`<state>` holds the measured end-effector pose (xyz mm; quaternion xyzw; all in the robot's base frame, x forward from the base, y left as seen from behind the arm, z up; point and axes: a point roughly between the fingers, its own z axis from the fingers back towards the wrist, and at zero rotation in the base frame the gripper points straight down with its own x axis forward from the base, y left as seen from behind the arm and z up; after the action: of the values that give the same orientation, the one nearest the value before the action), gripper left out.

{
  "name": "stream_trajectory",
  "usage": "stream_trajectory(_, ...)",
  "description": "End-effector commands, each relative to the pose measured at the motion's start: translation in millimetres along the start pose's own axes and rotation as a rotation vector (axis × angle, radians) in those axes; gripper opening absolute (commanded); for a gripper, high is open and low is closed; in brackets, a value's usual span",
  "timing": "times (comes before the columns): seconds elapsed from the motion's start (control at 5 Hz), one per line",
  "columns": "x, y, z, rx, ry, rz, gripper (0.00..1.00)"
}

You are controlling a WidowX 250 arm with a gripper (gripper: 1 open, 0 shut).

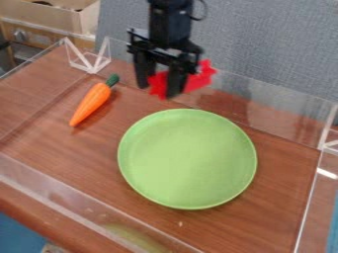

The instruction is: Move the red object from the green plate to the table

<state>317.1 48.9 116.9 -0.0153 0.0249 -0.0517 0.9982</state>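
Note:
The red object [183, 79], a bright red bar, hangs in the air between the fingers of my gripper [166, 79], which points down and is shut on it. Both are above the table [53, 114] just beyond the far left rim of the green plate [187, 158]. The plate lies bare in the middle of the tabletop, nearer the camera than the gripper. The gripper's black fingers cover part of the bar.
An orange carrot [93, 101] with a green top lies on the wood to the left of the plate. Low clear acrylic walls [284, 104] edge the tabletop. Cardboard boxes [59, 15] stand behind the far left corner.

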Motion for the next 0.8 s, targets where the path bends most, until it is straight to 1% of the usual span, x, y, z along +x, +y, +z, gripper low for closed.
stream_trajectory(0.0,4.8,29.0,-1.0,0.031,-0.026,0.008,0.00)
stream_trajectory(0.2,7.0,37.9,-9.7,0.041,-0.007,-0.022,0.00)
stream_trajectory(0.4,8.6,38.8,-15.1,0.032,-0.004,-0.071,0.00)
stream_trajectory(0.6,14.3,43.5,-19.1,0.031,0.001,-0.110,0.00)
